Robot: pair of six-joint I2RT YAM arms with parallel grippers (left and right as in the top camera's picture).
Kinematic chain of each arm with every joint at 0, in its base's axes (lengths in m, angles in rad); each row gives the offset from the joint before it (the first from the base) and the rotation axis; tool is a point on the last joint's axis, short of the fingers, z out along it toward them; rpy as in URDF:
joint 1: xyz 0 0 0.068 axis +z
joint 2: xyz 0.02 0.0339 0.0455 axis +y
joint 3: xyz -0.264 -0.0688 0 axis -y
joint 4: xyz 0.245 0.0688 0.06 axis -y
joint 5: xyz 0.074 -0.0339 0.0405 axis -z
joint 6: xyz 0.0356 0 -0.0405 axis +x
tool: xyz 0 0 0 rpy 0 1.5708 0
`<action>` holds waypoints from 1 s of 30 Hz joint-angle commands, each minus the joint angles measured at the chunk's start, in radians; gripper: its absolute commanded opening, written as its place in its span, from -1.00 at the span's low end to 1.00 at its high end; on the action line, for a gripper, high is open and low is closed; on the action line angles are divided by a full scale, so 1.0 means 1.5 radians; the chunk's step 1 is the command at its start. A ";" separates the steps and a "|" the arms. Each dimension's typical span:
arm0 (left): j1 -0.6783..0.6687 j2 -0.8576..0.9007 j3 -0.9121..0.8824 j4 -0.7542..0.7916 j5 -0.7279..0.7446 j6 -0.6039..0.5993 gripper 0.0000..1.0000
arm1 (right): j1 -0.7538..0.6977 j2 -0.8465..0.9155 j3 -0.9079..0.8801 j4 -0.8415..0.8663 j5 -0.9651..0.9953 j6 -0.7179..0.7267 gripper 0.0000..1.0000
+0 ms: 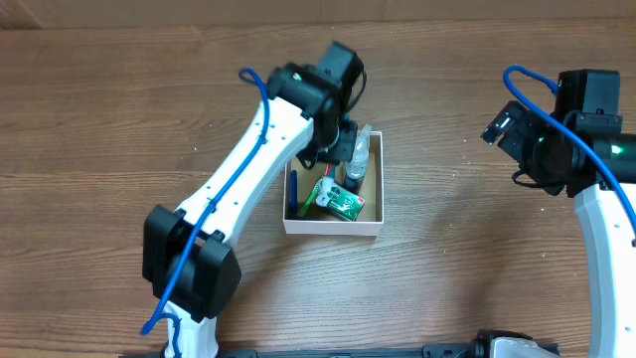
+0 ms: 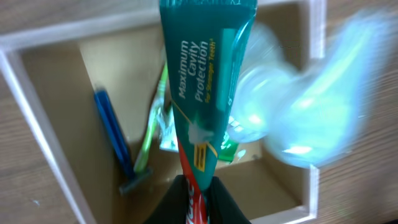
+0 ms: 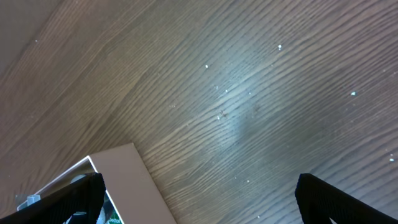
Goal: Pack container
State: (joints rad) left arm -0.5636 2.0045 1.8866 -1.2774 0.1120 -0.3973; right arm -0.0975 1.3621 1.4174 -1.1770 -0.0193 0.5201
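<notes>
The container (image 1: 333, 228) is a shallow square box with white walls and a brown inside, at the table's middle. My left gripper (image 1: 341, 149) hangs over its far edge and is shut on the end of a teal toothpaste tube (image 2: 199, 93), which points down into the box (image 2: 267, 180). Inside lie a blue razor (image 2: 115, 143), a green toothbrush (image 2: 152, 124), a green packet (image 1: 343, 204) and a clear bottle (image 2: 298, 106), which is blurred. My right gripper (image 3: 199, 186) is open and empty over bare wood, to the right of the box (image 3: 124, 180).
The table (image 1: 119, 119) is dark brown wood on all sides of the box. My right arm (image 1: 586, 139) stands at the right edge, well away from the box. My left arm (image 1: 248, 169) crosses the table left of the box.
</notes>
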 commanded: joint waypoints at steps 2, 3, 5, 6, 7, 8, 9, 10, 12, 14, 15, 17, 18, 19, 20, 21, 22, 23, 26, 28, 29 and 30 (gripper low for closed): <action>0.036 -0.020 0.001 -0.035 -0.009 -0.003 1.00 | -0.002 -0.003 0.006 0.003 0.004 0.003 1.00; 0.051 -0.032 0.025 -0.060 -0.009 0.012 1.00 | -0.002 -0.003 0.006 0.003 0.004 0.003 1.00; 0.094 -0.070 0.102 -0.124 -0.016 0.057 1.00 | -0.002 -0.003 0.006 0.003 0.004 0.003 1.00; 0.114 -0.089 0.135 -0.146 -0.026 0.066 1.00 | -0.002 -0.003 0.006 0.003 0.004 0.003 1.00; 0.142 -0.115 0.174 -0.172 -0.040 0.076 1.00 | -0.002 -0.003 0.006 0.003 0.004 0.003 1.00; 0.171 -0.143 0.208 -0.194 -0.060 0.076 1.00 | -0.002 -0.003 0.006 0.003 0.004 0.003 1.00; 0.211 -0.178 0.239 -0.212 -0.080 0.076 1.00 | -0.002 -0.003 0.006 0.003 0.004 0.003 1.00; 0.248 -0.209 0.256 -0.221 -0.087 0.079 1.00 | -0.002 -0.003 0.006 0.003 0.004 0.003 1.00; 0.335 -0.279 0.259 -0.235 -0.092 0.081 1.00 | -0.002 -0.003 0.006 0.003 0.004 0.003 1.00; 0.381 -0.314 0.258 -0.252 -0.093 0.081 1.00 | -0.002 -0.003 0.006 0.003 0.004 0.003 1.00; 0.403 -0.329 0.258 -0.260 -0.093 0.081 1.00 | -0.002 -0.003 0.006 0.003 0.004 0.003 1.00; 0.421 -0.340 0.258 -0.268 -0.095 0.081 1.00 | -0.002 -0.003 0.006 0.003 0.004 0.003 1.00; 0.421 -0.341 0.258 -0.268 -0.102 0.081 1.00 | -0.002 -0.003 0.006 0.003 0.004 0.003 1.00; 0.421 -0.340 0.258 -0.267 -0.101 0.080 1.00 | -0.002 -0.003 0.006 0.003 0.004 0.003 1.00; 0.421 -0.338 0.258 -0.267 -0.098 0.081 1.00 | -0.002 -0.003 0.006 0.003 0.004 0.003 1.00; 0.421 -0.337 0.258 -0.267 -0.098 0.081 1.00 | -0.002 -0.003 0.006 0.003 0.004 0.003 1.00; 0.421 -0.335 0.258 -0.267 -0.099 0.081 1.00 | -0.002 -0.003 0.006 0.003 0.004 0.003 1.00; 0.421 -0.331 0.258 -0.267 -0.098 0.081 1.00 | -0.002 -0.003 0.006 0.003 0.004 0.003 1.00; 0.421 -0.330 0.258 -0.267 -0.098 0.081 1.00 | -0.001 -0.030 0.006 0.003 0.005 0.003 1.00; 0.420 -0.330 0.258 -0.267 -0.098 0.081 1.00 | 0.004 -0.075 0.006 0.003 0.005 0.003 1.00; 0.420 -0.330 0.258 -0.267 -0.099 0.081 1.00 | 0.005 -0.108 0.006 -0.002 0.011 0.000 1.00; 0.420 -0.330 0.258 -0.267 -0.099 0.081 1.00 | 0.005 -0.131 0.006 -0.009 0.022 0.000 1.00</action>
State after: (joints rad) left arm 0.0616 1.5112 2.2765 -1.6794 -0.0277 -0.2878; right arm -0.0963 1.3041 1.4170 -1.1786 -0.0189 0.5201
